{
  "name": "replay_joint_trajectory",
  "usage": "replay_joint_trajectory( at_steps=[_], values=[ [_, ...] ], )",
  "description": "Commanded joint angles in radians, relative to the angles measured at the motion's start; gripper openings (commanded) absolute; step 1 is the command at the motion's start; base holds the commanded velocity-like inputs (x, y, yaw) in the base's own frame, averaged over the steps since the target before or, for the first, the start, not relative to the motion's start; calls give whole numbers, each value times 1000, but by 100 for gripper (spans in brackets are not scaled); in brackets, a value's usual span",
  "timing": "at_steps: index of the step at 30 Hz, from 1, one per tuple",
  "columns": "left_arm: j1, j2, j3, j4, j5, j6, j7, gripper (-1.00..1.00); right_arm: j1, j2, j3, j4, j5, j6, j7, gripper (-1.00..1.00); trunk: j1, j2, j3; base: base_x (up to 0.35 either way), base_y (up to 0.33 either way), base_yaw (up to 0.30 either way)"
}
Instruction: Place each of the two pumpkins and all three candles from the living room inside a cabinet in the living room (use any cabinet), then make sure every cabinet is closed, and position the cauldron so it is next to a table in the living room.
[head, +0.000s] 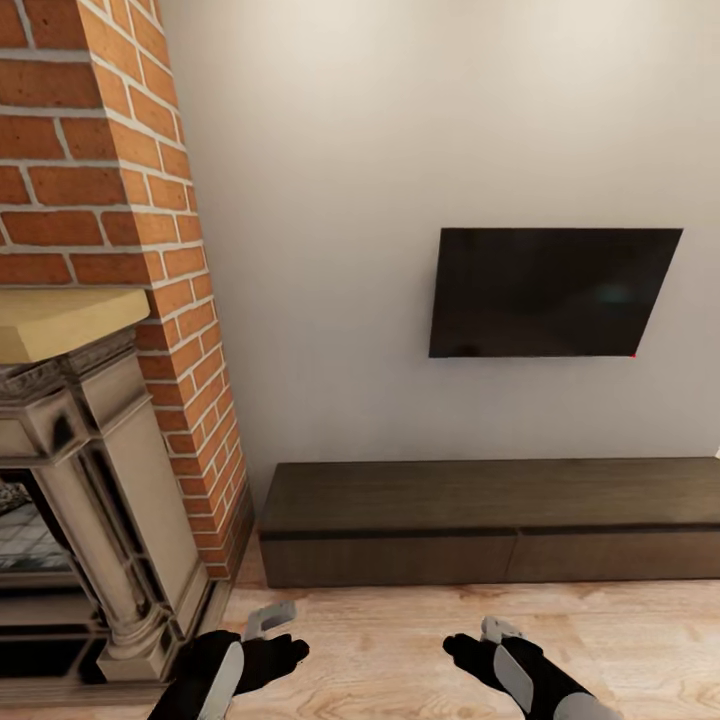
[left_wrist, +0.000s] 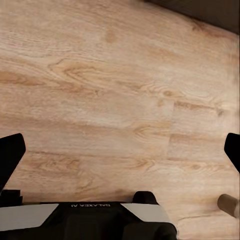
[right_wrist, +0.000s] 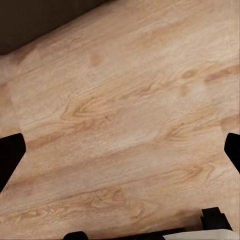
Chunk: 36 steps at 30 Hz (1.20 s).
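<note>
The cabinet (head: 490, 525) lies against the far wall, under the TV (head: 553, 292), its long axis running left to right, drawer fronts facing the robot, shut. Both the left gripper (left_wrist: 120, 150) and right gripper (right_wrist: 120, 150) hang open and empty above the floor (head: 400, 640). Rolling closer risks bumping the fireplace (head: 90, 480) at left.

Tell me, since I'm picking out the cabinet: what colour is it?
Dark brown wood, clearest in the head view: cabinet.

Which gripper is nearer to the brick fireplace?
Left. The left gripper hangs just beside the fireplace base; the right gripper is farther away, before the cabinet.
</note>
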Motion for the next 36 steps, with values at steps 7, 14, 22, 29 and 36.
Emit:
replay_joint_trajectory(
  at_steps=[7,14,22,29,36],
  values=[
    [-28,-7,-14,-158,12,111,8,100,-54,0,-2,-1,-113,14,0,100,27,-51,-24,0,0,0],
    [-34,-25,-16,-281,14,168,7,100,-84,-1,-2,-2,-266,17,0,100,54,-100,-46,0,0,0],
    [-50,-29,-17,-326,16,185,7,100,-92,-3,-2,-21,-360,18,3,100,85,-156,-71,0,0,0],
    [-107,-30,-16,-334,49,187,7,100,-94,-43,-3,-98,-524,21,4,100,112,-205,-93,0,0,0],
    [-120,-30,-15,-341,115,187,7,100,-94,-63,0,-109,-682,18,21,100,138,-254,-115,0,0,0]
  ],
)
